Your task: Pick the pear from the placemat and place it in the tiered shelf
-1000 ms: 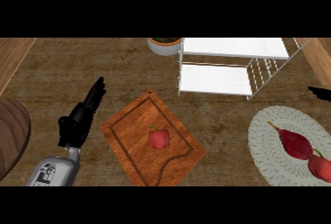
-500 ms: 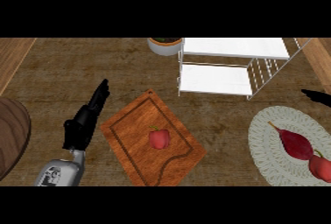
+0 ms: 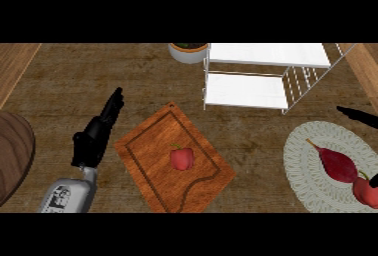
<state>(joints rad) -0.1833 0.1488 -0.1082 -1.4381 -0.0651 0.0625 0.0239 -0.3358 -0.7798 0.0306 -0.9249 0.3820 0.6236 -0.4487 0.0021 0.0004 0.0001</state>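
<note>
— Over on the right side of the counter, the pear (image 3: 336, 165) is lying on the round placemat (image 3: 303, 170), stem pointing up-left, and nothing is holding it. The right hand (image 3: 358, 116) is showing only as a black sliver at the view's edge, just above the placemat, so I'm not able to tell whether it's spread or clenched.

— And the left hand (image 3: 96, 136)?

— It's resting released, fingers straight, just left of the cutting board (image 3: 151, 170). It's taking no part.

— So what's worrying you?

— A second red fruit (image 3: 365, 191) is sitting right at the pear's fat end, maybe touching it. A hand coming down there is risking closing on the wrong one, or nudging the pear so it's rolling off the mat.

— That small red fruit (image 3: 181, 158) on the board is looking like a decoy too.

— Agreed. Then there's the tiered shelf (image 3: 247, 91). Its upper tier is sitting over the lower one, and wire sides are framing both. I'm judging that a tapered pear going in at a poor angle is risking clipping the wire and slipping free.
</note>
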